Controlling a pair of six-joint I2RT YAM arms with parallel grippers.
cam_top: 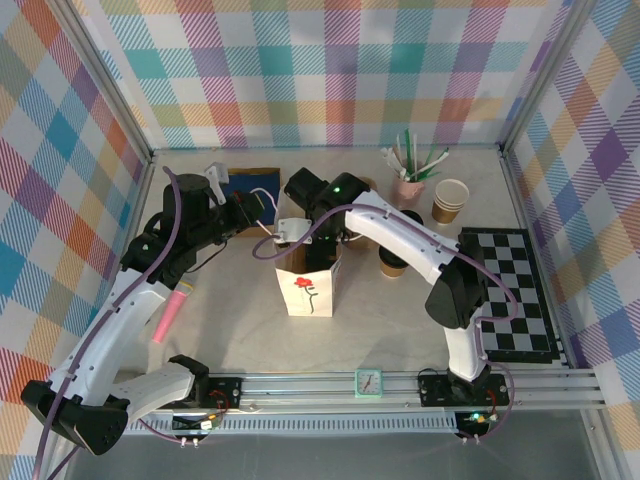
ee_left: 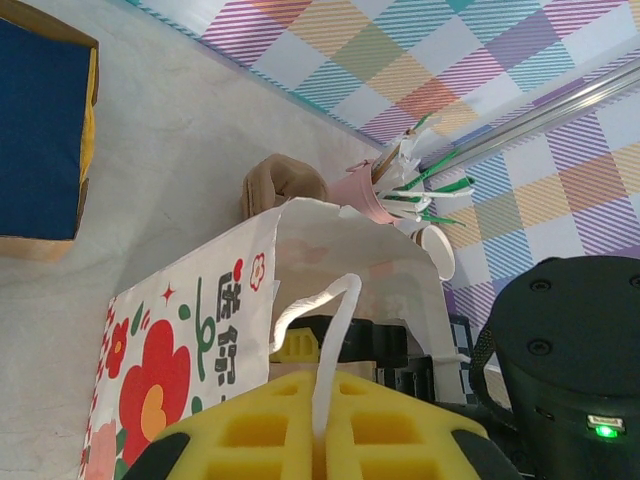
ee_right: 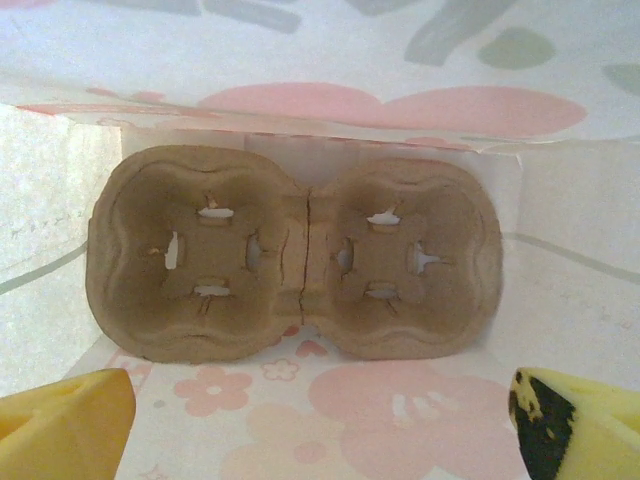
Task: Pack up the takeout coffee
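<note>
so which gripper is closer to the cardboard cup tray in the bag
Right. The right gripper hangs open within the bag's walls, straight above the cup tray on its floor. The left gripper is up at the bag's rim, shut on its white handle.

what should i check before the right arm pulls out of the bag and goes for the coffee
1. cup tray flat on the floor of the paper bag: ok, both wells empty
2. right gripper free of the tray: ok, open, nothing between its fingers
3. left gripper on the bag handle: ok, shut on it
4. bag upright, mouth open: ok
5. takeout coffee upright beside the bag, black lid on: ok
6. lid pressed tight: cannot tell
</note>
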